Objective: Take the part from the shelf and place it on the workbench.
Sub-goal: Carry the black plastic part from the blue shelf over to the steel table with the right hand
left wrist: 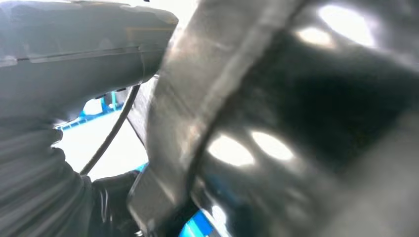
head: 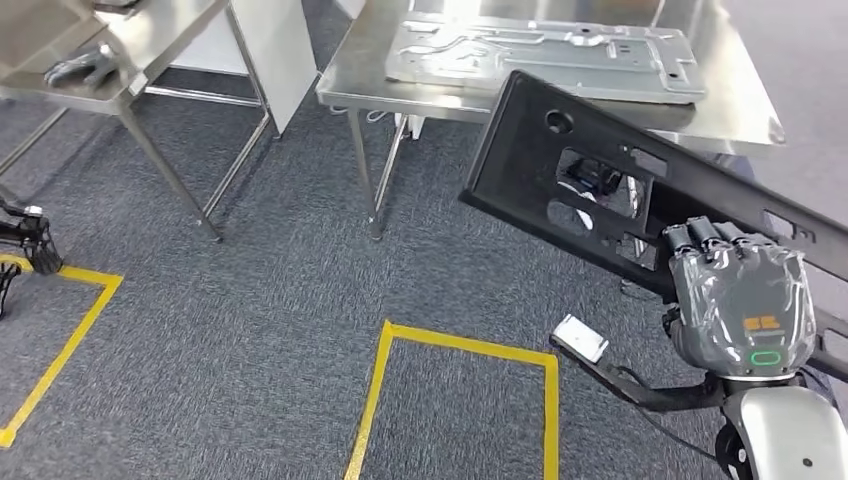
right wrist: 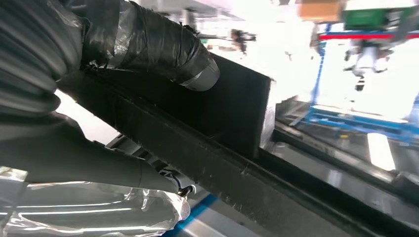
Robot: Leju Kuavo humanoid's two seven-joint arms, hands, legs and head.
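Observation:
A long black plastic panel (head: 530, 140) with several cutouts hangs tilted in front of the steel workbench (head: 745, 110). My right hand (head: 740, 300) grips its lower right edge, fingers over the rim. In the right wrist view the thumb (right wrist: 153, 44) presses on the panel (right wrist: 237, 113). The left wrist view is blurred: my left hand (left wrist: 49, 74) hangs open, away from the panel (left wrist: 306, 98). Through a cutout in the head view, a dark object lies behind the panel.
A grey stamped metal sheet (head: 540, 55) lies on the workbench. A second steel table (head: 130, 85) at the far left bears a dark object (head: 85, 65). Yellow tape (head: 465, 345) marks boxes on the grey carpet. A dark stand (head: 25, 235) is at the left edge.

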